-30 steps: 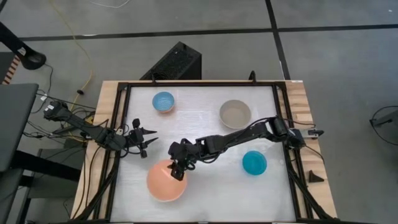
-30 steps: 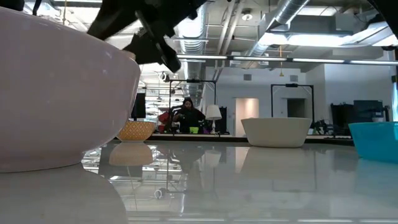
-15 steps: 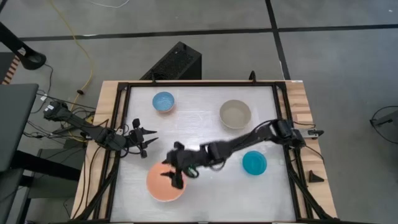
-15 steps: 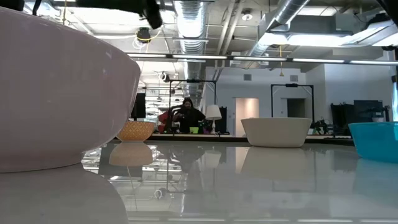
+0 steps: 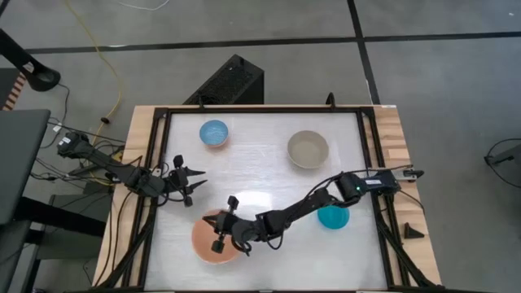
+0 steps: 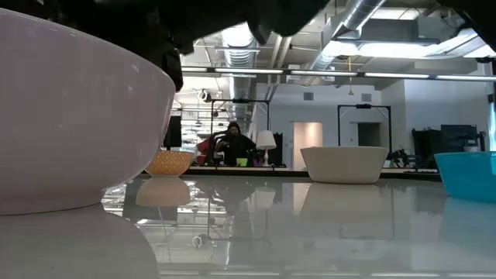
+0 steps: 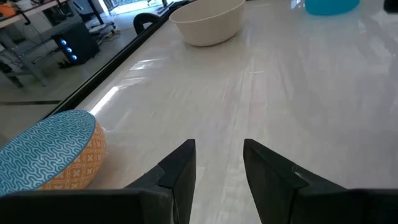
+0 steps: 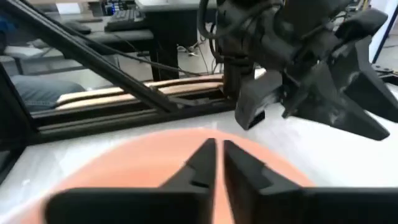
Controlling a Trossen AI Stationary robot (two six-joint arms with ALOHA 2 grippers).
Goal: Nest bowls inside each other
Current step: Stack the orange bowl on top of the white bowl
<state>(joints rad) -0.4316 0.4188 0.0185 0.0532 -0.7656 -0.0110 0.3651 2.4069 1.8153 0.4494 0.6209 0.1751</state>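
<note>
The salmon-pink bowl (image 5: 203,244) (image 6: 70,116) stands on its base near the table's front left. My right gripper (image 5: 220,228) (image 8: 217,163) hovers over it, shut to a hairline gap, pointing almost level toward the table's left. My left gripper (image 5: 198,183) (image 7: 219,155) waits open at the left edge, holding nothing. A light blue bowl (image 5: 214,133) (image 7: 50,155) stands at the far left and a grey-beige bowl (image 5: 308,149) (image 7: 208,22) at the far right. A teal bowl (image 5: 332,218) stands at the right, partly under my right arm. My right gripper's shut fingers (image 8: 199,165) stand low over the salmon-pink bowl's opening (image 8: 124,168), coming level from the table's right. I cannot tell whether they touch the bowl. The bowl rests on the table.
A black frame (image 5: 260,108) edges the white table. The stretch between the far bowls and the salmon-pink bowl holds nothing but my right arm (image 5: 301,207), which reaches across it. A person sits far off in the room behind (image 6: 232,143).
My right gripper has moved toward the table's near left and sunk lower over the salmon-pink bowl. It has tipped from pointing steeply down to almost level. The bowl has stayed where it was.
</note>
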